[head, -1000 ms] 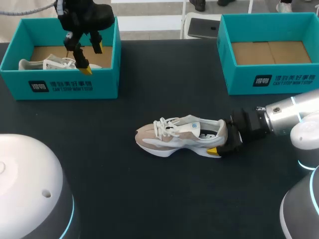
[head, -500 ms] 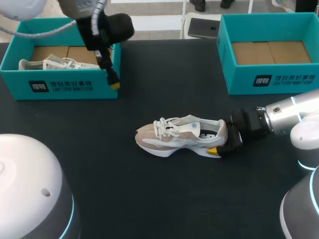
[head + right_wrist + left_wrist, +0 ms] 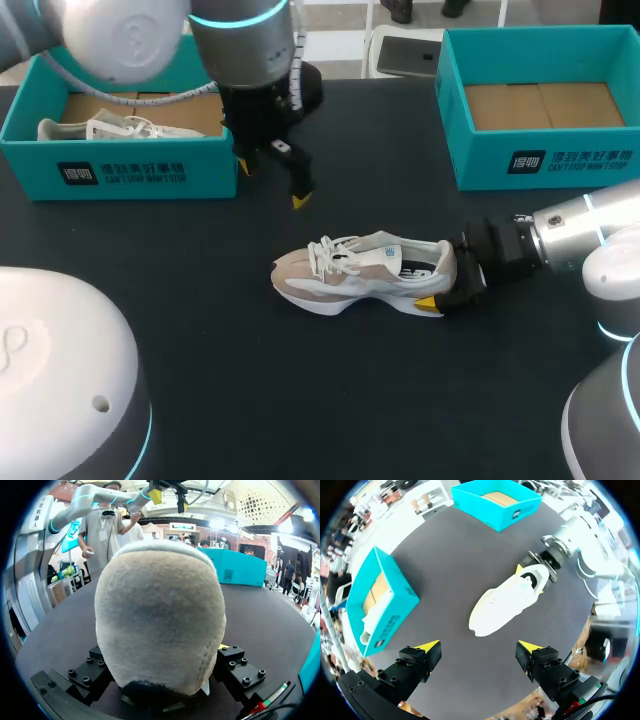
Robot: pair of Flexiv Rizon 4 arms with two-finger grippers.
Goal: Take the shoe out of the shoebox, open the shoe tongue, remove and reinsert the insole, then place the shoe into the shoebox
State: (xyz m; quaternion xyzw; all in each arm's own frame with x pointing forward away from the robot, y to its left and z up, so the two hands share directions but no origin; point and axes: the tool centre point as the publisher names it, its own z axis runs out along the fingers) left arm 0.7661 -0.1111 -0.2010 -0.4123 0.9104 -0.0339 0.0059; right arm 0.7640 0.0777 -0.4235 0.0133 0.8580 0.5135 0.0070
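Where the shoe (image 3: 365, 272) is lying: near the middle of the table (image 3: 200, 340), outside both boxes, standing upright on its sole, with the toe pointing toward my left side and the heel toward my right.
Shoe, appearance: a low trainer that is showing a beige toe and forefoot, a white upper, white laces bunching loosely over the tongue, a thick white sole, a light lining at the collar and a small blue patch on the tongue (print too small to make out).
Shoe, heel end: the rounded beige heel is filling most of the right wrist view, with stitching near its lower right edge.
Right gripper (image 3: 446, 286): it is coming in low from my right and pinching the heel from both sides; one yellow tip is showing at the near side of the sole, while the other is sitting behind the heel.
Left gripper (image 3: 272, 184): it is hanging over the table between the left shoebox (image 3: 120, 172) and the shoe, with fingers spread wide and gripping nothing; its wrist view is looking down on the whole shoe ahead of the tips.
Left shoebox, contents: a second shoe (image 3: 100, 128), white, is lying inside on the brown floor.
Right shoebox (image 3: 545, 160): teal, open-topped, sitting at the far right and showing its brown floor, well apart from the shoe.
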